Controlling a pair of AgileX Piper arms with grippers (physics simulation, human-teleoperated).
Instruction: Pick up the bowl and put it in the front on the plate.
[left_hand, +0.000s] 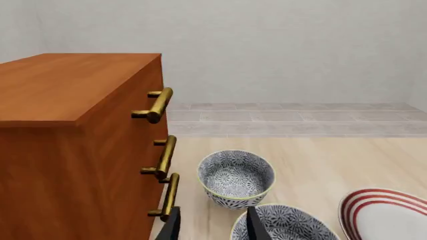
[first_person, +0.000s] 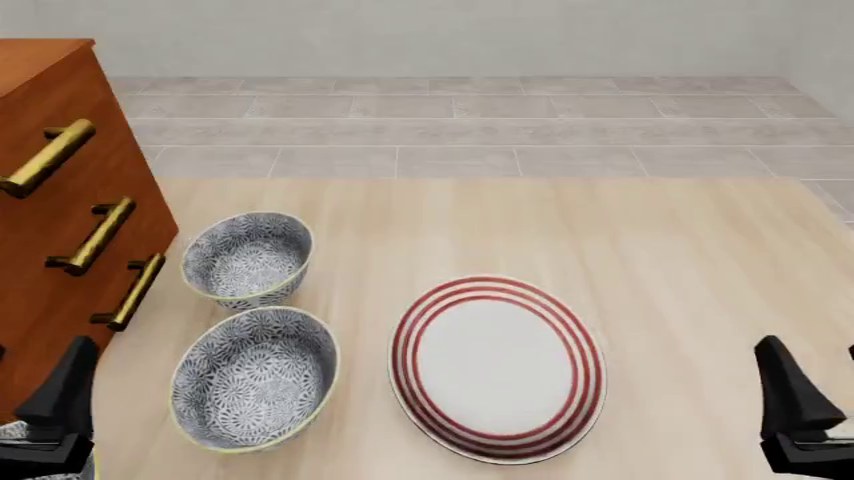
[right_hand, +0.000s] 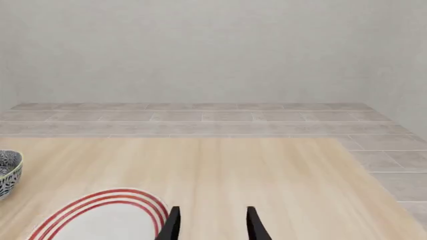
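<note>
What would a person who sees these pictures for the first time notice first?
Probably the large white plate with red rings, lying in the middle of the wooden table. To its left stand three blue-and-white floral bowls, a smaller one farther back, a wider one nearer and another partly in view at the front left corner. At the far left stands an orange-brown wooden cabinet with brass handles.

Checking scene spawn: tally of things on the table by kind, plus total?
Blue-and-white floral bowls: 3 (the bowl, narrower, farther back; wider bowl nearer the arms; another partly in view at the front left corner)
Red-ringed white plate: 1
Wooden drawer cabinet with brass handles: 1
Total: 5
</note>
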